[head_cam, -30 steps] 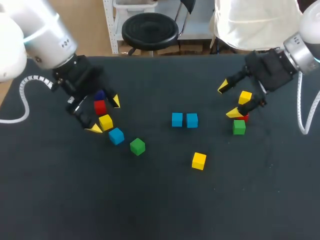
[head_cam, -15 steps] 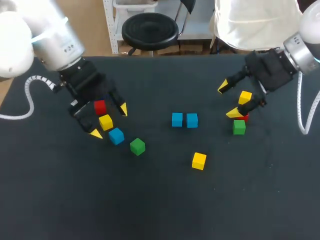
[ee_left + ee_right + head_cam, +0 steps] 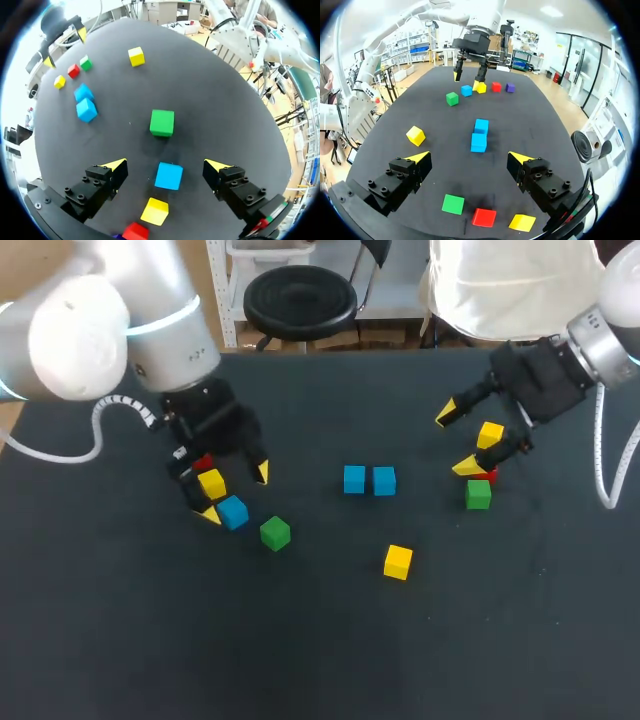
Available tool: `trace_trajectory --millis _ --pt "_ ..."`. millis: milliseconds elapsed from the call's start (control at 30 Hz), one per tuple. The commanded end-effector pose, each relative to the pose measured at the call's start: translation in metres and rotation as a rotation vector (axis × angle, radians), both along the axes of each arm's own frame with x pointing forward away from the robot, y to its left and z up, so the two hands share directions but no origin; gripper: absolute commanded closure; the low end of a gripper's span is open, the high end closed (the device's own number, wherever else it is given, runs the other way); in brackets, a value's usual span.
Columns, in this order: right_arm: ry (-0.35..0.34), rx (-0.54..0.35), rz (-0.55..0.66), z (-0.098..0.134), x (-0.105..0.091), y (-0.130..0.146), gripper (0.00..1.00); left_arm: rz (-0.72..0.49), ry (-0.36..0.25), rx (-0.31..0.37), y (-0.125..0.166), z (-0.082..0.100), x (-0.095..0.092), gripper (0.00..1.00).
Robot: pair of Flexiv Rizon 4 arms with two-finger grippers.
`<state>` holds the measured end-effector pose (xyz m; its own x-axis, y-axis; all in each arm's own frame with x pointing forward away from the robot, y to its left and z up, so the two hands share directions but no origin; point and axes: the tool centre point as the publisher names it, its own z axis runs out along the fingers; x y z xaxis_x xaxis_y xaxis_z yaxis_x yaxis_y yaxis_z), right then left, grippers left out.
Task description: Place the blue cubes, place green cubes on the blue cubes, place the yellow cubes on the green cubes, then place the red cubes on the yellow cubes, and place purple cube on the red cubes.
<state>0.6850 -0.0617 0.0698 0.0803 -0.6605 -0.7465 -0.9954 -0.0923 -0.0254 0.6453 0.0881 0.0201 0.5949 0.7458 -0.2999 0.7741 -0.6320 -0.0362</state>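
Blue cube (image 3: 168, 176) lay on the table between the wide-spread fingers of the left claw (image 3: 165, 165), just ahead of a yellow cube (image 3: 154, 211). The right claw (image 3: 469, 157), also wide and empty, hung well apart, so the left arm was nearer.

Matt black table (image 3: 300, 640); smooth, faintly glossy blue cube (image 3: 168, 176) between the left gripper (image 3: 165, 164) fingers — matt black plastic.

One item noted: a table (image 3: 320, 660) with a flat, matte black top of even colour, its far edge running straight across the head view, the same dark surface showing in both wrist views out to its edges.
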Motion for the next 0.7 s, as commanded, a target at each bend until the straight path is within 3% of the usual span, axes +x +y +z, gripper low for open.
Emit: trace_trajectory --millis 33,300,367,400,467,567,700 --pt "-0.001 0.002 0.000 0.000 0.000 0.000 0.00 -0.002 0.013 0.025 0.006 -0.005 0.004 0.00" --pt "-0.001 0.002 0.000 0.000 0.000 0.000 0.00 0.054 -0.004 -0.016 0.020 -0.005 0.003 0.01" --pt "-0.001 0.002 0.000 0.000 0.000 0.000 0.00 0.069 -0.006 -0.029 0.024 -0.007 0.003 0.31" --pt "-0.001 0.002 0.000 0.000 0.000 0.000 0.00 0.076 -0.011 -0.039 0.026 -0.007 0.002 0.32" --pt "-0.001 0.002 0.000 0.000 0.000 0.000 0.00 0.082 -0.012 -0.047 0.029 -0.009 0.000 0.19" --pt "-0.001 0.002 0.000 0.000 0.000 0.000 0.00 0.086 -0.014 -0.056 0.030 -0.011 -0.001 0.16" --pt "-0.001 0.002 0.000 0.000 0.000 0.000 0.00 0.081 -0.032 -0.054 0.027 -0.011 -0.002 0.00"
